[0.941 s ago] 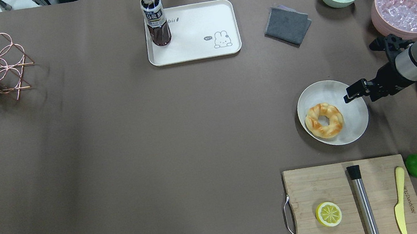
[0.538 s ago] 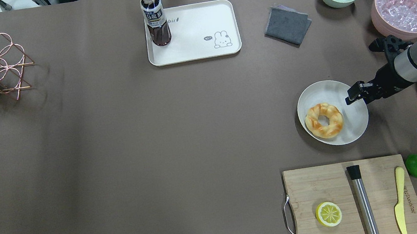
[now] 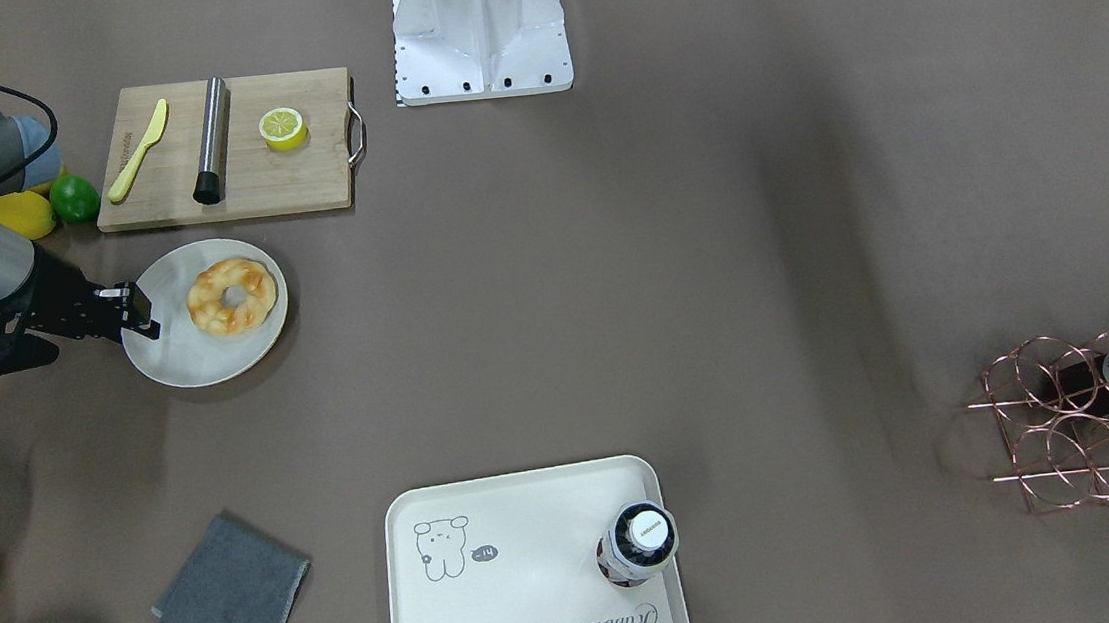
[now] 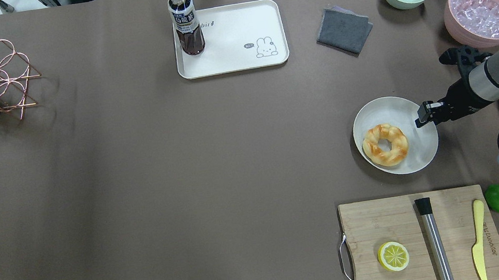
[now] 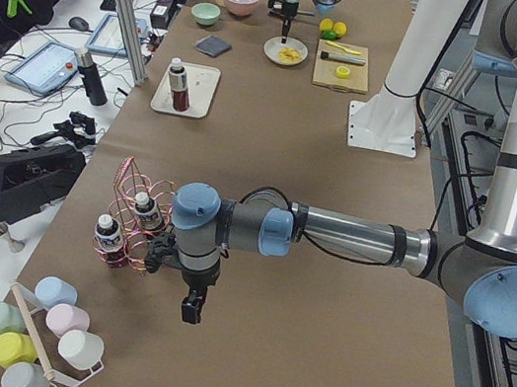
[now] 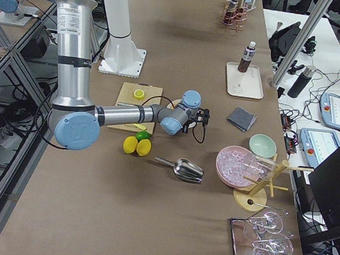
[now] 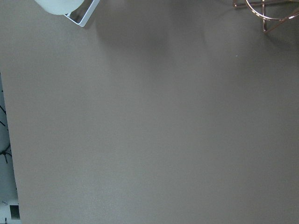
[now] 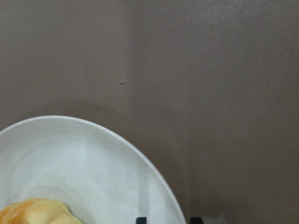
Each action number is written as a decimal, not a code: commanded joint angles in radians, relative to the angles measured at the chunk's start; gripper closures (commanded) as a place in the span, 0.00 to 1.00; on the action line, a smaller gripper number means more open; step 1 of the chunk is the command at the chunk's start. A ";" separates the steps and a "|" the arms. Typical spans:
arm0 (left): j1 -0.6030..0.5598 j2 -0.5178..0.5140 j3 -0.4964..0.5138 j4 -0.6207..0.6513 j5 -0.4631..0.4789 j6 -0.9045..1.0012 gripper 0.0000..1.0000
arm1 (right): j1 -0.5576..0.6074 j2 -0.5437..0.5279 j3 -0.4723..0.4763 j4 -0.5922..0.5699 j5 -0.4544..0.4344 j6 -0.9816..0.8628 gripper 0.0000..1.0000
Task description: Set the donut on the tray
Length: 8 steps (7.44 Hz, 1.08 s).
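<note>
Overhead view: the right claw [image 4: 423, 114] hangs at the right edge of the plate [image 4: 419, 150], beside the donut [image 4: 385, 145] and not over it.
Right claw fingers: in the wrist view two dark fingertips [image 8: 140, 220] stand a little apart with the plate rim between them; they pinch the rim.
Donut: lies flat on the plate, left of the claw, untouched.
Next move, as I judge: the claw must keep hold of the rim and lift the plate with the donut on it.
Tray [image 4: 235, 39]: far side, well apart to the left. A bottle [image 4: 186, 22] stands in its far left corner, so the donut should go on the bare part.
Left claw [image 5: 190, 310]: near the wire rack [image 5: 137, 227], out of the way; spread or pressed together, I cannot tell.
</note>
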 commanded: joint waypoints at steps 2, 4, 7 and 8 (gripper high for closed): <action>0.000 0.000 -0.001 0.000 0.000 -0.001 0.02 | 0.002 -0.010 0.013 0.000 0.000 0.000 1.00; 0.000 0.000 -0.001 0.000 0.000 -0.001 0.02 | 0.002 -0.012 0.022 0.000 0.004 0.002 1.00; 0.000 -0.002 0.000 0.000 0.001 -0.001 0.02 | 0.049 0.003 0.061 -0.002 0.078 0.005 1.00; 0.000 -0.002 0.000 0.000 0.001 -0.001 0.02 | 0.054 0.019 0.059 -0.003 0.078 0.005 1.00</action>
